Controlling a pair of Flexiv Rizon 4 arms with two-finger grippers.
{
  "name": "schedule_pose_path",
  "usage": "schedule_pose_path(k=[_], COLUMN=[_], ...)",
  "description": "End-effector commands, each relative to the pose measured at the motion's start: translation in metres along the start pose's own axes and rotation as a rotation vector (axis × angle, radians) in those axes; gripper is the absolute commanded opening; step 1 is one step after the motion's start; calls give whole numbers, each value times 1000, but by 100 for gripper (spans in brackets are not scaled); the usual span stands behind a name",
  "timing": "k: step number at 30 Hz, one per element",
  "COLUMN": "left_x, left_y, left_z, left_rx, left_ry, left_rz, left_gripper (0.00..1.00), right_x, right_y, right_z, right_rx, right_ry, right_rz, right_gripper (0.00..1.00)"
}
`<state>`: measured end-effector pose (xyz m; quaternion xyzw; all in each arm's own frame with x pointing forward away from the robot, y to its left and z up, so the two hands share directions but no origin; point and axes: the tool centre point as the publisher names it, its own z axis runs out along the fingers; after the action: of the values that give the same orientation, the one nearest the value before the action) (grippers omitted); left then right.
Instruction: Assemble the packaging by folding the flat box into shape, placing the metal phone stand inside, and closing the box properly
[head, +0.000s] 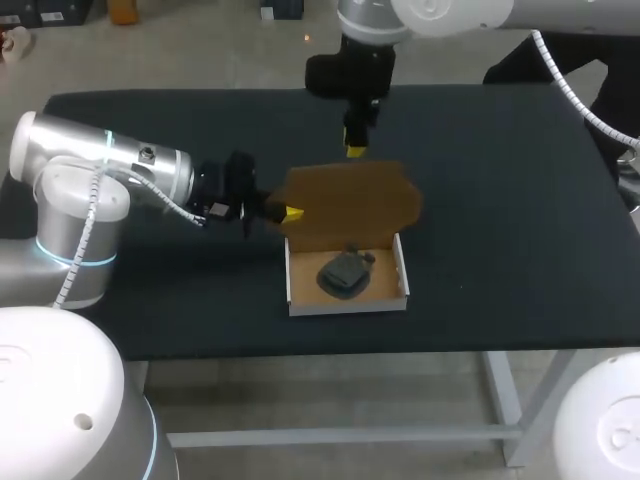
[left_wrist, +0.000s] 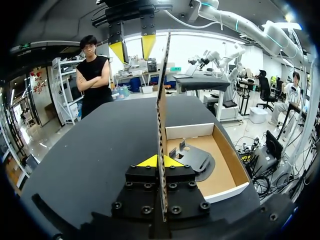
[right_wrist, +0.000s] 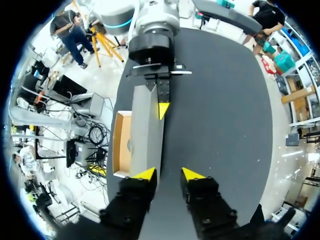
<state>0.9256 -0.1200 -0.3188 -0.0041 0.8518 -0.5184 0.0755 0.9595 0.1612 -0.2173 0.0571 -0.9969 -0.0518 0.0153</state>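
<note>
My left gripper (left_wrist: 160, 161) pinches the raised lid (left_wrist: 161, 100) of the box (left_wrist: 189, 130); the phone stand (left_wrist: 192, 159) lies inside the box, beside it. My right gripper (right_wrist: 168, 174) hangs spread above the lid.

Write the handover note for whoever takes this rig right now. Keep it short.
Left hand: shut on the side edge of the lid, which stands upright.
Right hand: open, at the lid's top edge.
Box: folded into shape, on the table, lid up.
Phone stand: inside the box.
Done: folding, loading. To do: bring the lid down and close the box.
</note>
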Motion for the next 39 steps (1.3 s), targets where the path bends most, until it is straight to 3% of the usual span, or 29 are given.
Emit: schedule_pose_path(k=[1,20,39], left_x=[0,0,0], left_y=[1,1,1], left_z=[1,1,1], left_rx=[1,1,1], left_ry=[-1,-1,-1], left_rz=[1,1,1], left_gripper=[0,0,0], right_x=[7,34,42], right_y=[1,6,6], right_z=[2,6,19], right_rx=[2,5,18], right_ry=[-3,-14,-2], right_rz=[-6,-29,-31], right_gripper=[36,36,41])
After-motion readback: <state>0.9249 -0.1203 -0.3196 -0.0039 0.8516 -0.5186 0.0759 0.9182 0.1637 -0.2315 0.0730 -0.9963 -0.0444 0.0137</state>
